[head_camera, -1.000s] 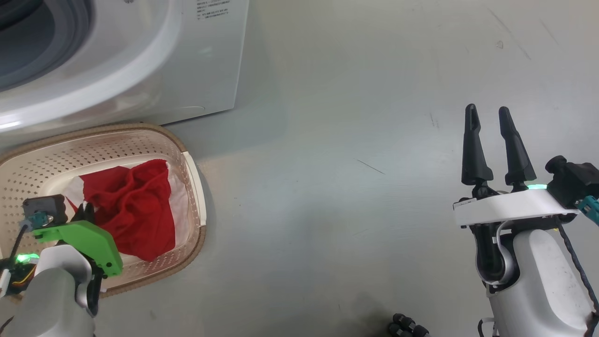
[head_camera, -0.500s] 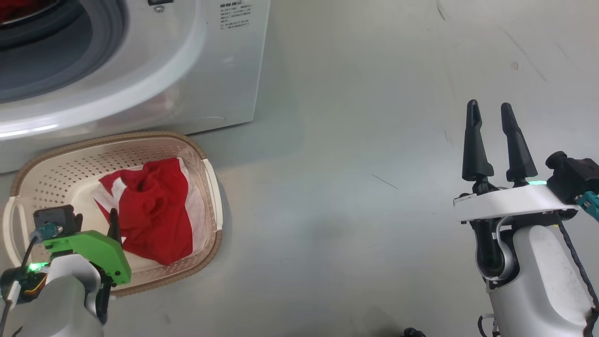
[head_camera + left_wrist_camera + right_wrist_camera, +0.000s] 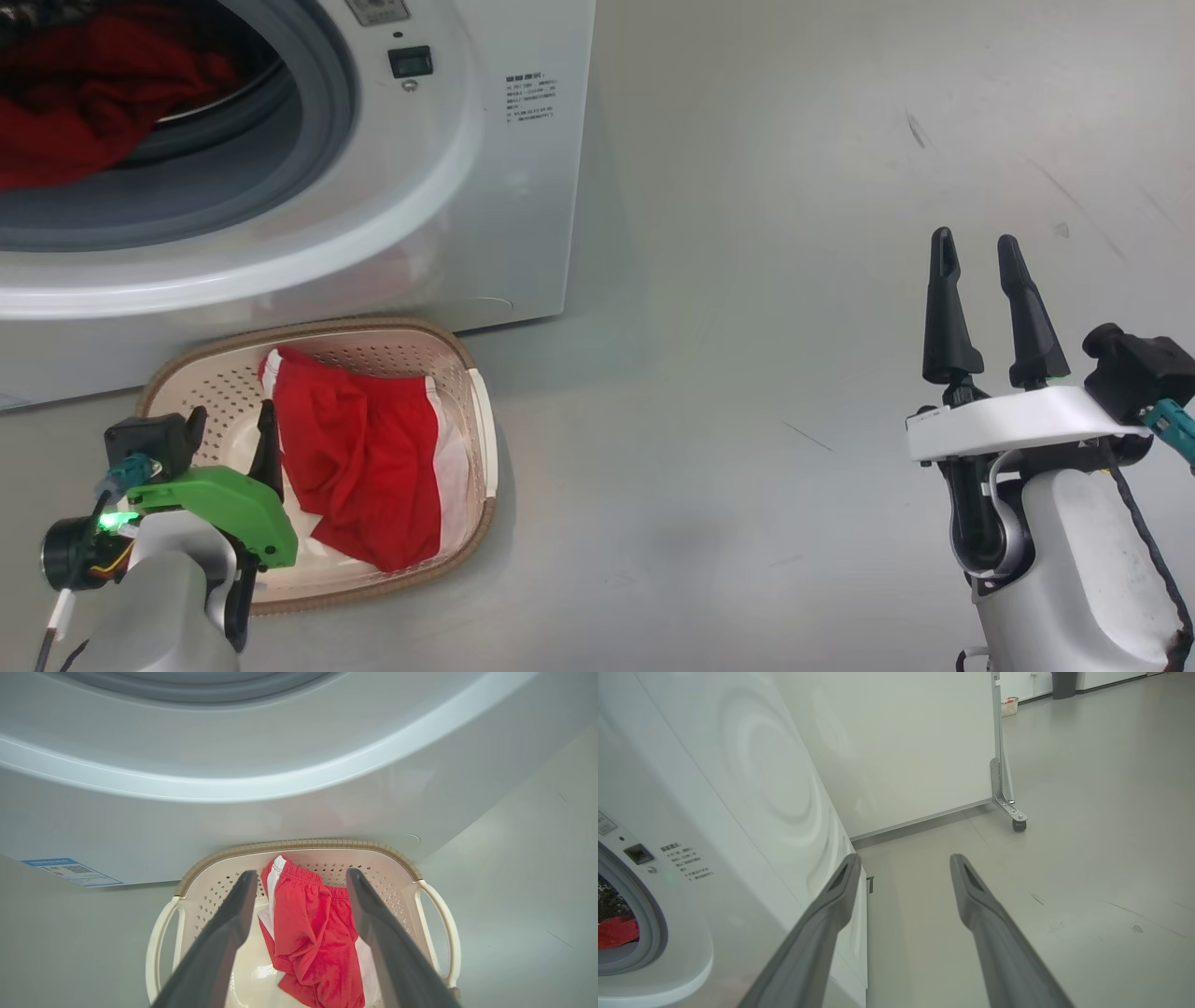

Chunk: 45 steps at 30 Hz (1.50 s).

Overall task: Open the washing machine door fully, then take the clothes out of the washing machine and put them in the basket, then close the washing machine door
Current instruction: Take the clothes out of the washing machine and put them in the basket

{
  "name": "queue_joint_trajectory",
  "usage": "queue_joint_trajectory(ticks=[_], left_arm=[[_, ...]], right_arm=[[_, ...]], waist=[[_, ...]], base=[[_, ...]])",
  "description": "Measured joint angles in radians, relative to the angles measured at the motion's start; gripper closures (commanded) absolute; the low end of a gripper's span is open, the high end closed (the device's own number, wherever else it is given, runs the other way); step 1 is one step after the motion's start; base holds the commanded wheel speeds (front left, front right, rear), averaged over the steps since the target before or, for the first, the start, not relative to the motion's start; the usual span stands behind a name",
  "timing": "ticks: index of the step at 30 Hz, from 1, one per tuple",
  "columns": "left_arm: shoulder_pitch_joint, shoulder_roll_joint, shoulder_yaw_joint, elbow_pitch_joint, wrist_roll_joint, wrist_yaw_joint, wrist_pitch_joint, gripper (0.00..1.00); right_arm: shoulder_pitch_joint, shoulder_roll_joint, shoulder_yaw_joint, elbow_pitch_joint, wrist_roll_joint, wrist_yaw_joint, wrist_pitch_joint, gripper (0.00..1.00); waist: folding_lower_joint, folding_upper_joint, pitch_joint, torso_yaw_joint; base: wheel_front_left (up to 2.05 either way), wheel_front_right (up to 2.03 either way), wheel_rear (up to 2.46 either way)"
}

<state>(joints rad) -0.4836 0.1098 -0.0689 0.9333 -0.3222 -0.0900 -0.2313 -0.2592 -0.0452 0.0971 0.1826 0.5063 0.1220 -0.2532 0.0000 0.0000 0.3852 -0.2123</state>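
Note:
The white washing machine (image 3: 448,215) stands at the upper left, its grey-gasketed opening uncovered. Red clothes (image 3: 75,112) lie in the drum and also show in the right wrist view (image 3: 616,931). The washing machine door is out of view. Below the machine sits the cream basket (image 3: 373,327) with a red, white-trimmed garment (image 3: 364,467) in it. My left gripper (image 3: 233,425) hangs open just above the basket's near-left side. In its wrist view the gripper (image 3: 301,875) holds nothing and the garment (image 3: 313,933) lies loose below. My right gripper (image 3: 976,243) stands open over bare floor, far right.
A blue label sticker (image 3: 70,870) is on the machine's lower front. Beyond the machine's side stands a white partition panel (image 3: 924,742) on a caster (image 3: 1019,825). Open grey floor (image 3: 747,327) stretches between the basket and my right arm.
My left gripper has opened and let go of the red garment, which now rests in the basket. The head camera has tilted up, bringing the drum into view. The right gripper has risen a little, still open.

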Motion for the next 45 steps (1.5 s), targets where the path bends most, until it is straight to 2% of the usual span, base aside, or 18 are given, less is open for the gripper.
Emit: queue_joint_trajectory(ticks=[12,22,33,45], left_arm=[[0.070,-0.005,-0.046,-0.063,0.028,-0.021,-0.017,0.00],[0.140,-0.003,-0.029,-0.200,0.033,-0.021,-0.018,0.00],[0.260,-0.005,-0.001,-0.394,0.038,-0.021,-0.020,0.00],[0.367,-0.028,0.012,-0.527,0.038,-0.010,-0.021,0.00]], right_arm=[[0.070,-0.001,0.011,0.028,-0.010,0.000,0.000,0.00],[0.123,-0.001,0.027,0.040,-0.016,0.000,0.000,0.00],[0.190,0.000,0.057,0.036,-0.016,0.000,0.000,0.00],[0.210,0.000,0.056,0.022,-0.016,0.000,0.000,0.00]], waist=[[0.0000,0.0000,-0.132,0.095],[0.0000,0.0000,-0.229,0.151],[0.0000,0.0000,-0.306,0.171],[-0.0001,0.0000,-0.334,0.160]], base=[[0.00,0.00,0.00],[0.00,0.00,0.00],[0.00,0.00,0.00],[0.00,0.00,0.00]])
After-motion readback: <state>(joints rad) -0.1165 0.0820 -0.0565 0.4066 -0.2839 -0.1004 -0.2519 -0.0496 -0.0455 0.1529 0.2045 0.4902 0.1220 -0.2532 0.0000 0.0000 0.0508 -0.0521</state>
